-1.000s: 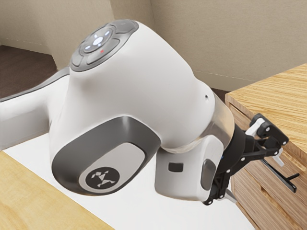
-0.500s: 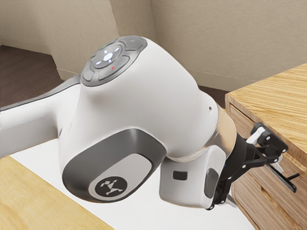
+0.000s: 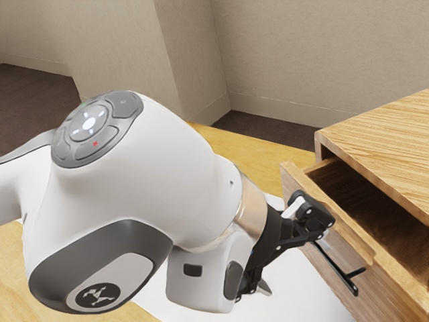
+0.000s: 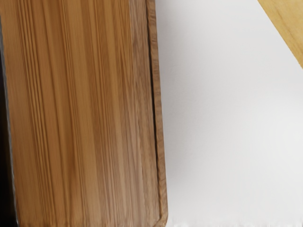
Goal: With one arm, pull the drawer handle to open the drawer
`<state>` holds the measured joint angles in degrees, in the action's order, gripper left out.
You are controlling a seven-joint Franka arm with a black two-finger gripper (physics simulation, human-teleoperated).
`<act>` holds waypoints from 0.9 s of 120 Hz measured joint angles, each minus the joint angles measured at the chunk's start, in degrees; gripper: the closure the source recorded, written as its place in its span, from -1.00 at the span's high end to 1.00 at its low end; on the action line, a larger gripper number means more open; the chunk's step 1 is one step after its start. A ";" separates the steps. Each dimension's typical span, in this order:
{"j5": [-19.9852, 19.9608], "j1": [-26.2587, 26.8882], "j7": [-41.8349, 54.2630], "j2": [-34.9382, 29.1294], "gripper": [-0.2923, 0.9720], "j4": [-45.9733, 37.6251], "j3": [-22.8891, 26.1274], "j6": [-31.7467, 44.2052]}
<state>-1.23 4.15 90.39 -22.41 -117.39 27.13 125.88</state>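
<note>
At the lower right of the exterior view, the drawer (image 3: pixel 301 182) stands well out from the wooden cabinet (image 3: pixel 382 134), its bare wooden inside open to view beneath the cabinet's top slab. On the drawer's front face a thin black handle (image 3: pixel 338 263) slants down toward the frame's lower right, held off the wood on short posts. The black gripper (image 3: pixel 316 220) sits at the upper end of that handle and is spread wide open, as far as this angle lets me see. The arm (image 3: pixel 154 194) takes up the lower left and centre of the frame. It is a big white shell with grey panels, with a round button cluster (image 3: pixel 90 127) at its upper left and a metallic ring at the wrist just before the black hand. Under the hand and the drawer front lies a white mat (image 3: pixel 301 295), spread on a light wooden table (image 3: pixel 261 157) that shows again at the lower left corner. Beige walls (image 3: pixel 301 47) and a dark floor (image 3: pixel 27 94) take up the upper part of the frame. From the wrist view, a wood-grained panel (image 4: pixel 80 113) with long straight grain lies just under the hand, its rounded edge meeting the white mat (image 4: pixel 227 132). Past the mat a corner of the table (image 4: pixel 286 23) shows, and a dark strip (image 4: pixel 4 142) borders the panel on the side away from the mat
</note>
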 joint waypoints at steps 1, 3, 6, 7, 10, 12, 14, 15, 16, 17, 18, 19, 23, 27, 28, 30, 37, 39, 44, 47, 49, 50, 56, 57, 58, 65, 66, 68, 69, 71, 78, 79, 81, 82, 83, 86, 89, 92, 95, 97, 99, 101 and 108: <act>0.00 0.04 0.01 -0.18 0.55 -0.22 -0.12 -0.01; 0.00 0.10 0.02 -0.56 0.54 -0.60 -0.33 -0.03; 0.03 0.20 0.03 -1.08 0.56 -1.20 -0.55 -0.05; 0.05 0.33 0.04 -1.30 0.56 -1.41 -0.69 -0.06; 0.14 1.24 0.05 -1.98 0.55 -2.13 -1.52 -0.08; 0.20 2.16 0.06 -2.48 0.55 -2.68 -2.39 -0.09; 0.30 3.21 0.08 -3.08 0.54 -3.33 -3.37 -0.10; 0.36 3.78 0.08 -3.40 0.54 -3.68 -3.90 -0.11; 0.42 4.33 0.09 -3.73 0.54 -4.03 -4.40 -0.12; 0.47 4.90 0.10 -4.19 0.52 -4.46 -4.90 -0.12; 0.52 5.38 0.10 -4.58 0.51 -4.84 -5.34 -0.13; 0.55 5.84 0.11 -5.05 0.50 -5.27 -5.72 -0.14; 0.52 7.28 0.14 -6.79 0.48 -6.79 -6.86 -0.22; 0.40 9.07 0.16 -8.96 0.41 -8.33 -7.89 -0.56; 0.38 9.52 0.17 -9.54 0.40 -8.72 -8.12 -0.65; 0.32 10.36 0.18 -10.74 0.38 -9.48 -8.58 -0.83; 0.23 12.65 0.22 -15.65 0.42 -11.07 -9.81 -1.78; 0.21 13.02 0.23 -17.00 0.43 -11.18 -10.02 -2.08; 0.15 13.76 0.20 -19.75 0.45 -9.19 -10.88 -3.35; 0.12 14.06 0.05 -20.60 0.47 -6.80 -11.33 -4.70; 0.17 14.18 -0.22 -20.68 0.47 -4.14 -11.62 -6.04; 0.21 14.23 -0.38 -20.62 0.48 -2.76 -11.77 -6.78; 0.83 14.08 -1.74 -17.67 0.49 6.15 -12.39 -11.92; 1.17 14.05 -2.10 -16.18 0.50 8.34 -12.43 -13.06; 1.49 14.03 -2.45 -14.88 0.50 10.22 -12.47 -14.15; 4.56 13.91 -5.61 -4.87 0.51 22.85 -12.76 -22.35; 5.03 13.89 -6.15 -3.63 0.51 24.35 -12.88 -23.53; 5.93 13.87 -7.33 -1.42 0.51 27.01 -13.55 -25.88; 6.34 13.86 -7.95 -0.54 0.51 28.09 -13.94 -27.01; 7.04 13.84 -9.31 0.88 0.52 29.82 -14.96 -29.19; 8.87 13.81 -14.96 4.03 0.52 33.41 -18.23 -35.64; 9.14 13.82 -15.74 4.31 0.52 33.70 -18.63 -36.41; 9.46 13.97 -17.30 4.96 0.52 34.24 -20.49 -37.58; 9.59 13.92 -18.08 5.26 0.53 34.47 -21.39 -38.09; 9.69 13.92 -18.91 5.52 0.53 34.67 -22.37 -38.50; 9.93 13.90 -21.51 6.12 0.53 35.12 -25.39 -39.54; 10.08 13.87 -24.23 6.58 0.53 35.27 -28.07 -40.29; 10.26 13.88 -26.85 7.28 0.53 35.36 -29.59 -40.93; 10.42 13.94 -29.37 8.08 0.53 35.46 -30.54 -41.47; 10.50 13.95 -31.00 8.61 0.53 35.53 -31.02 -41.80; 10.58 13.94 -32.58 9.09 0.53 35.60 -31.39 -42.10; 10.64 13.94 -34.13 9.44 0.53 35.65 -31.67 -42.38; 10.96 13.81 -39.21 10.65 0.54 35.63 -32.75 -43.25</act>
<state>9.73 17.97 51.18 -11.76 -81.76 -5.62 82.64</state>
